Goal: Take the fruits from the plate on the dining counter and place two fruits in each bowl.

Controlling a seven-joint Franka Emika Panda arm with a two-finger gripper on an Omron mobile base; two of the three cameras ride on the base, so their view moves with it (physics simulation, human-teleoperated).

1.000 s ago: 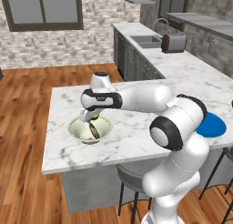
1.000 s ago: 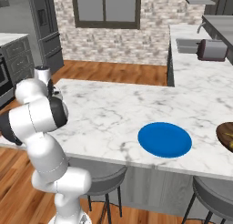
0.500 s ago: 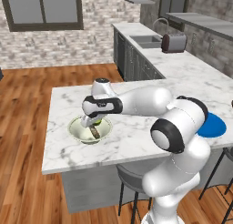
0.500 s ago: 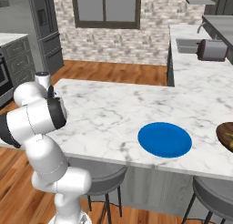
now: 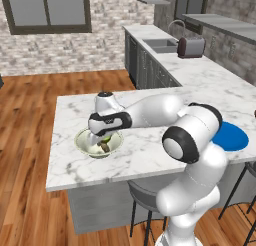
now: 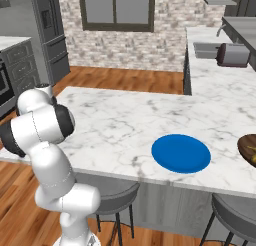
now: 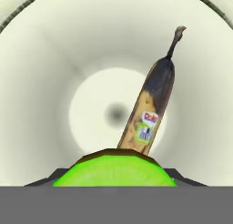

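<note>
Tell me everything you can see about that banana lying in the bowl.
The banana is small, slightly curved and overripe: yellow-brown skin, blackened toward its thin dark stem, with a little printed sticker near the middle. It lies on the pale inside of the cream bowl, slanting across the floor with the stem toward the wall. A bright green kiwi half, held between the gripper's dark fingertips, hangs over its lower end.
</note>
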